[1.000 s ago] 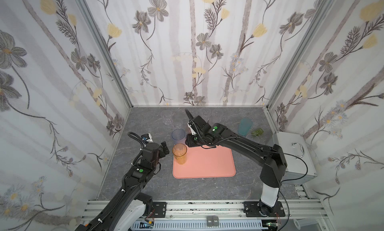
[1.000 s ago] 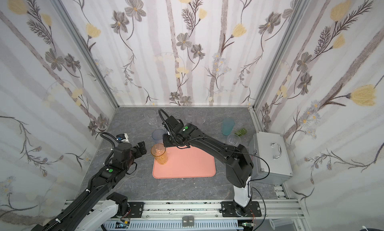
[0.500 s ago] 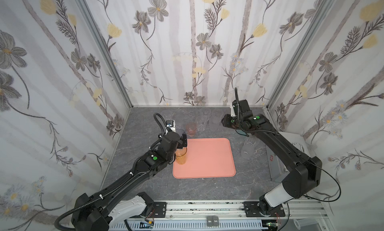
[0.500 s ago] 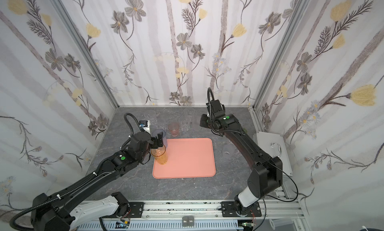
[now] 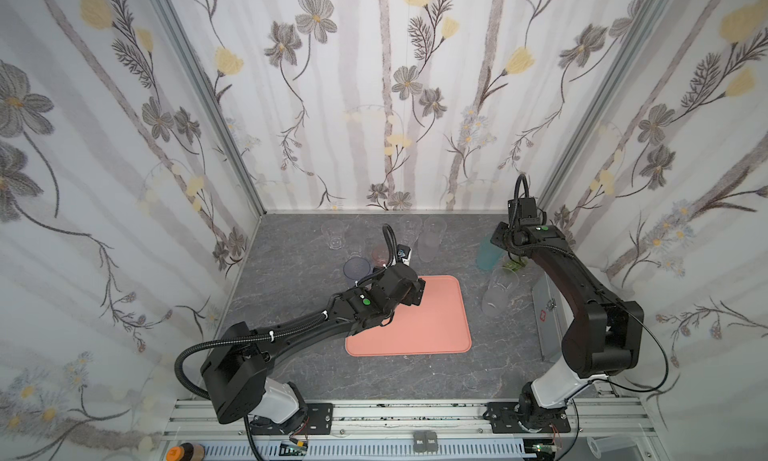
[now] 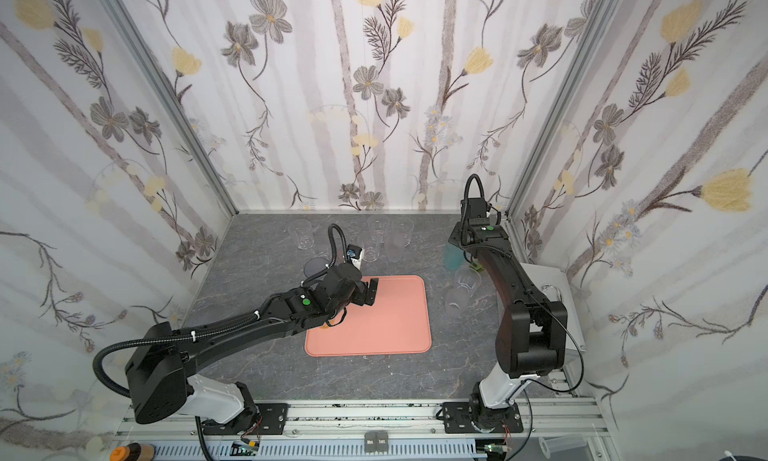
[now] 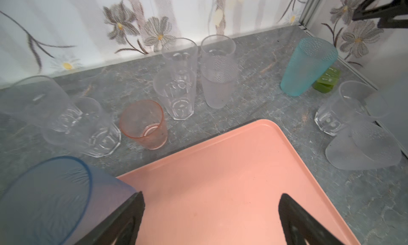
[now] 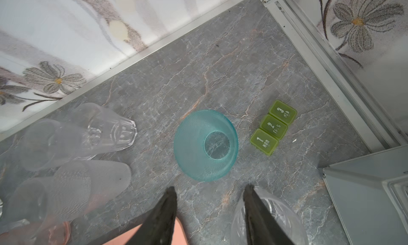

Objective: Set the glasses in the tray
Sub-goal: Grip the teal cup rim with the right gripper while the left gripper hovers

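The salmon-pink tray (image 5: 432, 330) lies flat in the middle of the grey worktop (image 5: 299, 263), and nearly all of its surface is bare. The left claw (image 7: 209, 221) hangs over the tray's far middle part, spread wide and holding nothing; its fingers (image 7: 123, 219) frame only pink tray. Just outside one finger stands a blue glass (image 7: 44, 199), off the tray by its far left corner; whether finger and glass touch cannot be told. Beyond it a short pink glass (image 7: 143, 124) stands on the worktop near the tray's far edge. A group of clear glasses (image 7: 176, 93) and one frosted glass (image 7: 217, 87) stand behind it toward the back wall. In a top view a sliver of amber glass (image 6: 325, 325) shows under the left arm at the tray's left edge, too hidden to say more. The right claw (image 8: 209, 217) hovers toward the far right corner, its jaws parted with only worktop between them, gripping nothing. Just ahead of its fingertips a teal glass (image 8: 205, 144) stands on the worktop beside a green pill box (image 8: 273, 128). A clear tumbler (image 5: 503, 279) and a frosted tumbler (image 5: 492, 303) stand off the tray, between it and the grey metal box (image 5: 546, 305).
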`<state>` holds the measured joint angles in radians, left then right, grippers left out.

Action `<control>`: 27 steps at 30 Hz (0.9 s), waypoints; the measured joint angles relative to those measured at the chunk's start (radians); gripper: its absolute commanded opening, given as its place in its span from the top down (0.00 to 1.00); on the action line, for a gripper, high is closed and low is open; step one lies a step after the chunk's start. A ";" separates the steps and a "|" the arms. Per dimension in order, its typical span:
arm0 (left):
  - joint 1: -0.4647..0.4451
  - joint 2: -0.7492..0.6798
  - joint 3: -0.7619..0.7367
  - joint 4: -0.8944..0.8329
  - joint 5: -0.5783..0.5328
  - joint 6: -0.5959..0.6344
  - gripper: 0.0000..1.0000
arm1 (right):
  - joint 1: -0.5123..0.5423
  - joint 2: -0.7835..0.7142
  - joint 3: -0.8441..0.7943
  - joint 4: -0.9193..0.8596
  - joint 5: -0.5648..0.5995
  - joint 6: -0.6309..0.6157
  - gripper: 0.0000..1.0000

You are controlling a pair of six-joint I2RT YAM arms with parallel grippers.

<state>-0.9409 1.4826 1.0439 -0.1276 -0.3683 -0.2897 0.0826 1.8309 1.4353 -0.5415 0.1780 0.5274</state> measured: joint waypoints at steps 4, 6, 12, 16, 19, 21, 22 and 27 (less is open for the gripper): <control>-0.006 0.049 0.000 0.006 0.052 -0.010 0.02 | -0.043 0.061 0.000 0.018 -0.013 0.015 0.52; -0.008 0.069 0.000 0.013 0.066 -0.013 0.02 | -0.052 0.086 0.000 0.032 -0.026 0.022 0.53; -0.008 0.137 0.000 0.027 0.087 -0.008 0.02 | -0.076 0.158 0.002 0.074 -0.081 0.030 0.60; -0.009 0.185 0.000 0.028 0.123 0.006 0.02 | -0.079 0.195 0.006 0.095 -0.106 0.030 0.71; -0.011 0.203 0.003 0.029 0.142 0.022 0.02 | -0.079 0.210 0.007 0.096 -0.123 0.030 0.81; -0.011 0.209 0.006 0.032 0.153 0.024 0.02 | -0.079 0.212 0.007 0.096 -0.124 0.030 0.86; -0.011 0.211 0.008 0.035 0.155 0.028 0.02 | -0.079 0.212 0.007 0.098 -0.123 0.030 0.88; -0.012 0.207 0.022 0.042 0.158 0.054 0.01 | -0.076 0.185 0.002 0.092 -0.111 0.019 0.94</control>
<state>-0.9531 1.6897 1.0657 -0.0853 -0.2104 -0.2359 0.0067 2.0163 1.4368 -0.4496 0.0669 0.5465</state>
